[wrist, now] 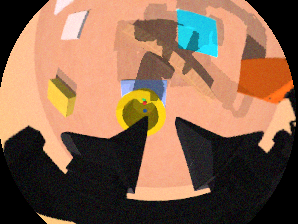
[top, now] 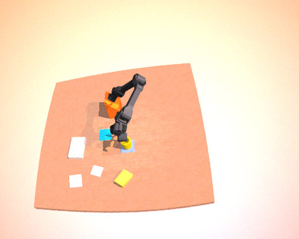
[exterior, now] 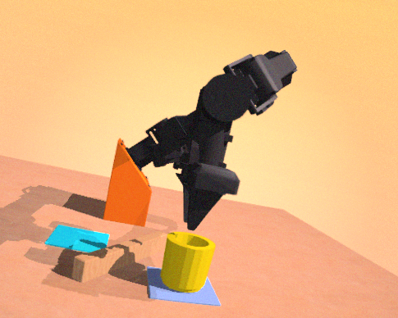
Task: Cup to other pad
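Observation:
The yellow cup (top: 126, 145) (exterior: 185, 266) (wrist: 121, 112) stands upright on the blue pad (top: 131, 150) (exterior: 157, 289) (wrist: 128, 85). In the wrist view, small marbles show inside it, a red marble (wrist: 145, 103) and a blue marble (wrist: 145, 110) among them. The cyan pad (top: 104, 134) (exterior: 65, 236) (wrist: 197, 22) is bare, with shadow across part of it. My gripper (exterior: 191, 226) (wrist: 161, 119) is partly open and empty, pointing down above the cup's rim. In the wrist view one fingertip overlaps the cup's near rim and the other is off to the right of it.
A wooden bar (exterior: 78, 268) (wrist: 200, 84) lies between the two pads. The orange mount (top: 113, 111) (exterior: 128, 198) (wrist: 262, 77) stands behind. A yellow block (top: 124, 178) (wrist: 61, 97), a white box (top: 77, 148) and two white squares, one nearer (top: 75, 180) and one (top: 97, 170) beside it, lie farther off.

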Controlling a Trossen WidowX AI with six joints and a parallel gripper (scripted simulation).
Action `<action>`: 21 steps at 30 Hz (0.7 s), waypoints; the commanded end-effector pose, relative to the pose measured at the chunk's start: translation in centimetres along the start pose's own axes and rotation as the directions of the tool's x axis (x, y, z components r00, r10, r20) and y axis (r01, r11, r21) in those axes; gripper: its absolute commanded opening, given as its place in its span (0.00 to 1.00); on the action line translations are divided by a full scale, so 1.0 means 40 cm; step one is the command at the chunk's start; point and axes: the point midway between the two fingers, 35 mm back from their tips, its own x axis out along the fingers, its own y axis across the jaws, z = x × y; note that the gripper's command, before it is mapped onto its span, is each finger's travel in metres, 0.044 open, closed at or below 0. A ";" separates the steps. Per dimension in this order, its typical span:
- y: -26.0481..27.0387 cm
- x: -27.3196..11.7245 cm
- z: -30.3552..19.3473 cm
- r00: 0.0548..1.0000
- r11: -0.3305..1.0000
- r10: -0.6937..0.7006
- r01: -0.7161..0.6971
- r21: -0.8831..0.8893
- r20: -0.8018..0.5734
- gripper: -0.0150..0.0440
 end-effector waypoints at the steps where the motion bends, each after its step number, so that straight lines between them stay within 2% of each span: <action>1: -0.001 0.017 -0.002 1.000 1.000 -0.002 0.002 0.004 -0.006 0.54; 21: -0.002 0.099 -0.005 1.000 1.000 -0.002 0.002 0.004 -0.008 0.54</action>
